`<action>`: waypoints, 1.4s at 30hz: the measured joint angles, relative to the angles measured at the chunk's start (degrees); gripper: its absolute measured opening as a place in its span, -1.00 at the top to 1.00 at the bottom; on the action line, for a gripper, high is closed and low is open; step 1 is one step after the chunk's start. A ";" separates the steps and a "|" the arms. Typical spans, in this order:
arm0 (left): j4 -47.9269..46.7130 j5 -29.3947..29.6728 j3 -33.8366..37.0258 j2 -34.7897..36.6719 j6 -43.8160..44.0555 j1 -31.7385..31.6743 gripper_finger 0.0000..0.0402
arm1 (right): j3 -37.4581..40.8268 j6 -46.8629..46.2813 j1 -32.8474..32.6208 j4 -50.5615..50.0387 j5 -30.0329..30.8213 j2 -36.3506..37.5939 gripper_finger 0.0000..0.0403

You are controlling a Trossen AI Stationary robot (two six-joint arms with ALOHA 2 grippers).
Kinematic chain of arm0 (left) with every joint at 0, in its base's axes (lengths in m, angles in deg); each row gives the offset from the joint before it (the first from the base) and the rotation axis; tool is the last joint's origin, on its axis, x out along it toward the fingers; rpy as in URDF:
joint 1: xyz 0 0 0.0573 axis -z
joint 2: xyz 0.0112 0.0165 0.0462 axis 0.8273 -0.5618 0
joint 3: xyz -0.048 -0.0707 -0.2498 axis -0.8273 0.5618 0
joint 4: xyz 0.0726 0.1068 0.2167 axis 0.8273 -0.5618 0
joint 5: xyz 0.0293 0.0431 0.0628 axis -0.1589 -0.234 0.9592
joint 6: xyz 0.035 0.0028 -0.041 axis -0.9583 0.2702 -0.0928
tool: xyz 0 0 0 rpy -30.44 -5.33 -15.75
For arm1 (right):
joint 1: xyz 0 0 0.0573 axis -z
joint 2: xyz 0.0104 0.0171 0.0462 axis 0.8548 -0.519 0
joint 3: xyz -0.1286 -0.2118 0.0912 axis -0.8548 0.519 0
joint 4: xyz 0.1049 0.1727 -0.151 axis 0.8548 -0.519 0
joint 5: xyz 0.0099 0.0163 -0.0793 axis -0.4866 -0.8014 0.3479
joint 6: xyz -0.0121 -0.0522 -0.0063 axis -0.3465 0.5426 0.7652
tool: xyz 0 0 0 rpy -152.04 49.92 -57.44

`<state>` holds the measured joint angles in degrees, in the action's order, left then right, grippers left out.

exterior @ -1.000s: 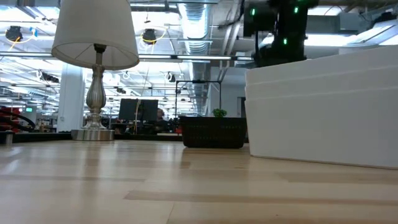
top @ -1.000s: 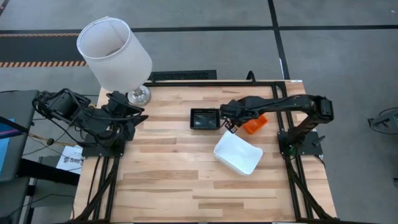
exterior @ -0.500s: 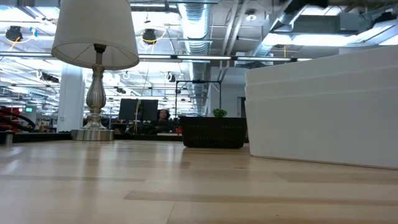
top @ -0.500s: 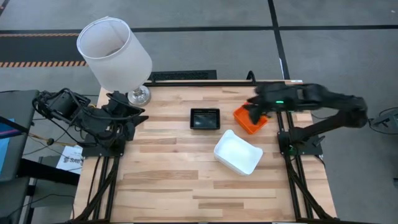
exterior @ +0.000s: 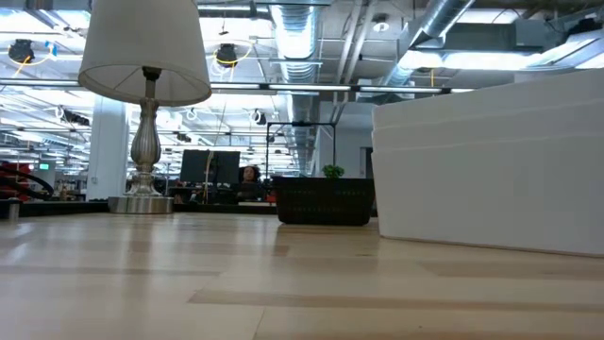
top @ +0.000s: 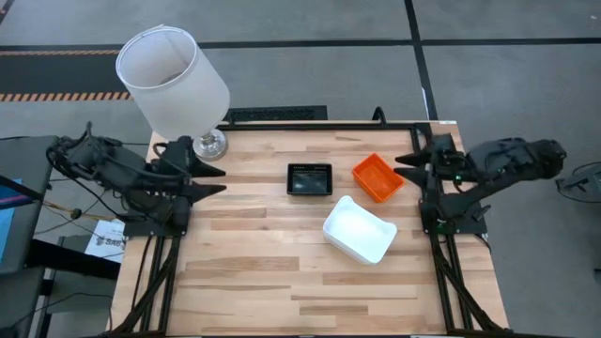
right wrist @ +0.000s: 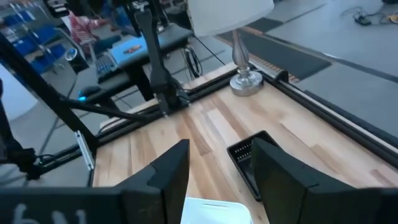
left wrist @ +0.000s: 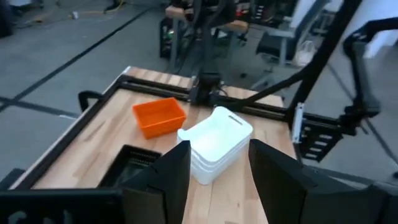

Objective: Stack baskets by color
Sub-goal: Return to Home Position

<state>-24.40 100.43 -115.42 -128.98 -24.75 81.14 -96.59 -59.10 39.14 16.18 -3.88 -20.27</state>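
A stack of white baskets [top: 359, 230] stands on its base at the table's middle right; in the left wrist view the white stack [left wrist: 216, 143] shows its nested layers. An orange basket [top: 377, 176] sits by the far right. A black basket [top: 310, 178] sits at the far middle. My left gripper [top: 211, 176] is raised at the table's left edge, open and holding nothing [left wrist: 219, 165]. My right gripper [top: 410, 165] is raised at the right edge, open and holding nothing [right wrist: 219, 168]. It looks across the black basket [right wrist: 249, 162].
A lamp with a big white shade [top: 172, 80] stands on its metal base [top: 210, 145] at the table's far left corner. A black frame rail [top: 282, 115] runs along the far edge. Bare wood lies across the near half of the table [top: 282, 291].
My right gripper has drawn back from over the orange and black baskets toward the table's right edge. It has risen and tipped from pointing down to nearly level. The orange basket now shows uncovered. My left gripper has turned at the wrist in place.
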 joint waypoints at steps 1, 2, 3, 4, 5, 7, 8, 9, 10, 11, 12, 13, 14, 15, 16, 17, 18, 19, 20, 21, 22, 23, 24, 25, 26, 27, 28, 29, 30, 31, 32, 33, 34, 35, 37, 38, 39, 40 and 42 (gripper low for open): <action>0.64 -0.96 1.07 1.16 -0.17 0.00 0.24 | 1.91 0.18 -0.95 1.12 1.01 1.19 0.06; 1.47 -1.41 2.27 2.51 -0.13 -0.02 0.24 | 3.63 0.28 -1.87 1.75 2.42 2.20 0.06; 2.74 -1.45 4.04 4.13 -0.04 -0.02 0.24 | 5.52 0.01 -2.71 2.79 3.88 3.40 0.06; 4.23 -1.44 6.47 5.84 -0.07 -0.02 0.24 | 7.24 -0.49 -3.47 3.45 5.23 4.66 0.05; 5.89 -1.47 9.15 7.84 -0.26 -0.01 0.24 | 8.78 -1.15 -4.18 4.11 6.25 5.98 0.05; 11.17 -3.34 15.76 12.55 -0.24 0.04 0.24 | 11.64 -1.48 -5.35 6.80 8.01 8.75 0.04; 14.18 -4.96 19.50 15.33 -0.11 0.04 0.24 | 12.97 -1.10 -5.93 8.46 8.73 10.17 0.04; 17.14 -6.62 23.28 18.34 -0.08 0.07 0.24 | 14.37 -0.36 -6.59 10.09 9.12 11.65 0.04; 20.74 -8.24 26.94 21.12 -0.44 0.07 0.24 | 15.56 0.37 -7.12 11.60 9.28 13.01 0.04; 23.99 -9.27 30.57 24.17 -0.67 0.13 0.24 | 16.93 1.34 -7.67 13.15 9.39 14.45 0.04; 25.61 -9.73 33.97 27.08 -0.63 0.11 0.24 | 18.28 2.54 -8.09 14.93 9.63 16.07 0.05; 26.39 -9.96 37.16 29.73 -0.15 0.09 0.24 | 19.63 3.94 -8.41 17.07 9.86 17.64 0.05; 27.18 -10.42 40.29 32.19 0.41 0.09 0.24 | 20.86 5.64 -8.68 19.89 10.16 19.16 0.06; 27.85 -10.90 43.19 34.42 0.80 0.06 0.24 | 22.16 7.42 -8.86 22.99 10.17 20.95 0.06; 29.23 -10.95 46.05 36.77 0.89 0.04 0.24 | 23.39 9.15 -9.09 25.18 9.86 22.82 0.07; 31.10 -10.90 48.42 38.81 0.85 0.07 0.24 | 24.59 10.57 -9.30 26.63 9.17 24.66 0.07; 33.35 -10.73 50.74 40.77 0.60 0.07 0.24 | 25.87 11.68 -9.52 28.07 8.77 26.38 0.07; 35.09 -10.65 52.93 42.91 0.27 0.08 0.24 | 27.36 12.38 -9.76 29.18 8.28 28.15 0.07; 36.75 -10.71 55.11 44.99 -0.10 0.07 0.24 | 28.98 12.97 -9.79 30.15 7.78 29.82 0.07; 38.70 -11.50 57.39 46.84 -0.45 0.02 0.24 | 30.88 13.60 -9.77 31.94 7.57 31.37 0.06; 39.68 -12.47 59.40 48.67 -0.74 0.04 0.24 | 32.97 14.13 -9.75 33.93 6.98 32.75 0.06; 40.65 -13.31 61.68 50.77 -1.01 0.04 0.24 | 35.19 14.69 -9.74 35.77 6.33 34.05 0.05; 41.97 -14.17 63.51 52.64 -1.07 0.08 0.24 | 37.51 14.96 -9.76 37.49 5.93 35.28 0.05; 42.96 -14.74 65.12 54.62 -0.86 0.07 0.24 | 39.95 15.03 -9.72 39.22 5.76 36.50 0.05; 43.32 -15.13 66.60 56.73 -0.39 0.07 0.24 | 42.20 14.96 -9.72 40.69 5.73 37.71 0.05; 44.02 -15.46 68.05 58.01 0.15 0.07 0.24 | 44.46 14.87 -9.66 42.59 5.82 38.86 0.05; 44.97 -15.46 69.01 57.81 0.34 0.09 0.24 | 46.72 14.87 -9.66 44.84 5.86 39.94 0.05; 43.93 -15.39 69.35 57.64 0.38 0.07 0.24 | 49.00 14.77 -9.59 47.17 6.06 40.40 0.06; 43.10 -15.80 69.44 57.45 0.38 0.05 0.24 | 50.93 14.87 -9.62 49.46 6.01 40.21 0.06; 43.07 -15.90 69.39 57.43 0.42 0.04 0.24 | 52.66 14.86 -9.66 50.88 5.90 40.29 0.07; 42.85 -15.36 69.31 57.33 0.44 0.07 0.24 | 54.11 14.79 -9.66 52.50 5.79 40.31 0.07; 42.91 -14.20 69.44 56.98 0.41 0.04 0.24 | 55.39 14.69 -9.63 54.09 5.87 40.30 0.07; 42.09 -13.92 69.99 57.35 0.11 0.02 0.24 | 56.85 14.47 -9.62 55.67 5.98 40.33 0.07; 41.13 -14.02 70.69 57.80 -0.51 -0.01 0.24 | 58.24 13.84 -9.64 56.78 5.95 40.31 0.07; 43.16 -14.40 71.24 57.74 -1.20 0.06 0.24 | 61.12 13.35 -9.61 59.01 5.98 40.26 0.06; 43.97 -14.33 71.89 57.87 -1.07 0.03 0.24 | 62.25 13.35 -9.61 60.64 5.95 40.27 0.06; 43.99 -14.35 72.94 57.86 -0.58 0.02 0.24 | 63.21 13.31 -9.63 62.38 5.93 40.27 0.05; 43.60 -14.48 74.16 57.74 -0.05 0.02 0.24 | 64.36 13.30 -9.65 63.93 5.94 40.27 0.05; 44.96 -15.99 76.43 57.66 0.46 0.02 0.24 | 65.76 13.18 -9.66 63.66 5.95 40.23 0.05</action>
<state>20.56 84.44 -38.99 -71.32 -24.29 81.16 -30.82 -45.92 29.48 79.84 2.07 19.96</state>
